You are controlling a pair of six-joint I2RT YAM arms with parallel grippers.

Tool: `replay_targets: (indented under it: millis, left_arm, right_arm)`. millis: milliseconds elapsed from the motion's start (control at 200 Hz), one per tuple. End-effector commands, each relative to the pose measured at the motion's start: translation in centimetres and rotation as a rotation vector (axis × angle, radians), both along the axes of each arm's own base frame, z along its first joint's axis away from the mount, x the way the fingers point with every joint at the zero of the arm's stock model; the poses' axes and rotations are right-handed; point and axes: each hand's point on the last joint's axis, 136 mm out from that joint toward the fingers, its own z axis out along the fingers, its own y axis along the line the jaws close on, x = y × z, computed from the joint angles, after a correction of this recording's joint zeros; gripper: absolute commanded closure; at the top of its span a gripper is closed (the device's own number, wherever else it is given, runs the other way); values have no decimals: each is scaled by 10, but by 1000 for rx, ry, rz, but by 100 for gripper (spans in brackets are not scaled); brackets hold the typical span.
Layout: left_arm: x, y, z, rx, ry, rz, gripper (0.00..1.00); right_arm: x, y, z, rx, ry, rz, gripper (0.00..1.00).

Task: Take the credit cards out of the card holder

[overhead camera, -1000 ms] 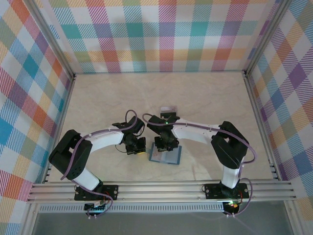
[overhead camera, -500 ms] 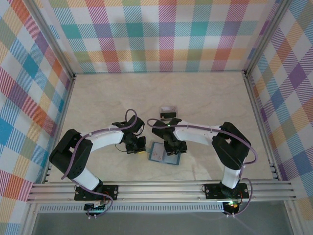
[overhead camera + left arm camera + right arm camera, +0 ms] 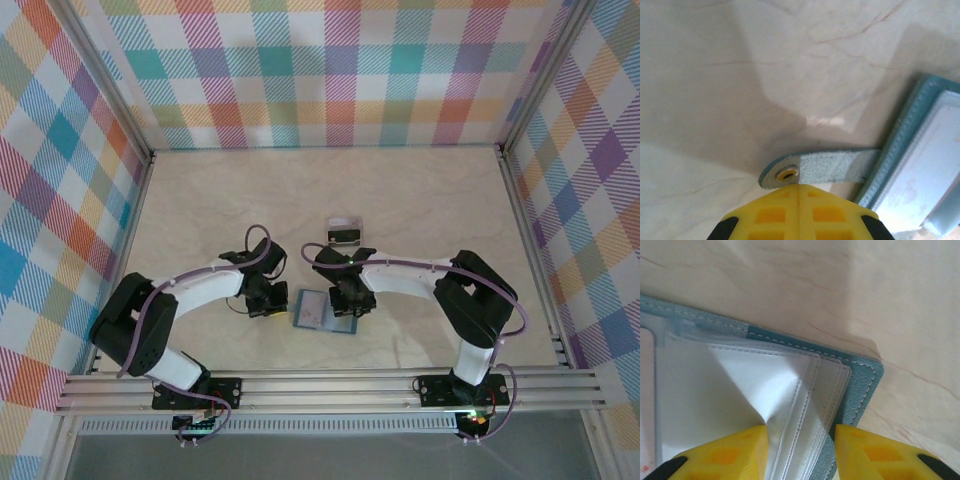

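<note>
From the top, the card holder (image 3: 314, 310) lies open on the table (image 3: 430, 200), in the near middle of it, between the two arms. The left claw (image 3: 273, 304) sits low just beside its left edge. The right claw (image 3: 350, 303) is down over its right part and covers that side. Farther off, just beyond the right arm, one dark credit card (image 3: 343, 238) lies flat on the table, well apart from the holder. A pale piece (image 3: 343, 222) touches the card's far edge, too small to tell what it is.

At the left wrist, the left claw (image 3: 798, 192) has its yellow fingers (image 3: 770, 217) pressed together, no gap between them. The holder's side tab (image 3: 840, 167) reaches out flat from the teal edge of the holder (image 3: 900, 150), and its snap end lies right at the fingertips. Whether the tips pinch it I cannot tell.

At the right wrist, the right claw (image 3: 800, 432) stands with its jaws apart. The yellow fingers (image 3: 720, 455) straddle a corner of the holder (image 3: 865, 385): the stitched clear sleeves (image 3: 790, 385) lie between them, the top sleeve creased beside the left finger, the teal cover against the right one. No card can be made out in the sleeves here.
</note>
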Motion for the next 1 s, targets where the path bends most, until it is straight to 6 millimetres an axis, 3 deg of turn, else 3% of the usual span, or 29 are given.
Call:
replay_targets:
  millis: [0,145,325,535,765,995]
  left_arm:
    - [-9,16,12,39,-9,12,98]
    - [-2,12,42,17,-60,-2,98]
    - [5,-24,63,-91,-82,-76,98]
    - [10,-45,46,-110,-43,-109,98]
    - [10,-45,19,-74,6,-122,98]
    - [7,-44,9,-66,23,-124,98]
  right_arm:
    - [10,23,-2,86,-23,67,62]
    - [12,11,0,19,-31,63,62]
    - [6,-4,-3,-30,-3,20,59]
    - [3,-3,13,18,-8,-12,56]
    - [-2,14,32,122,18,-5,53]
    - [0,26,64,177,6,29,52]
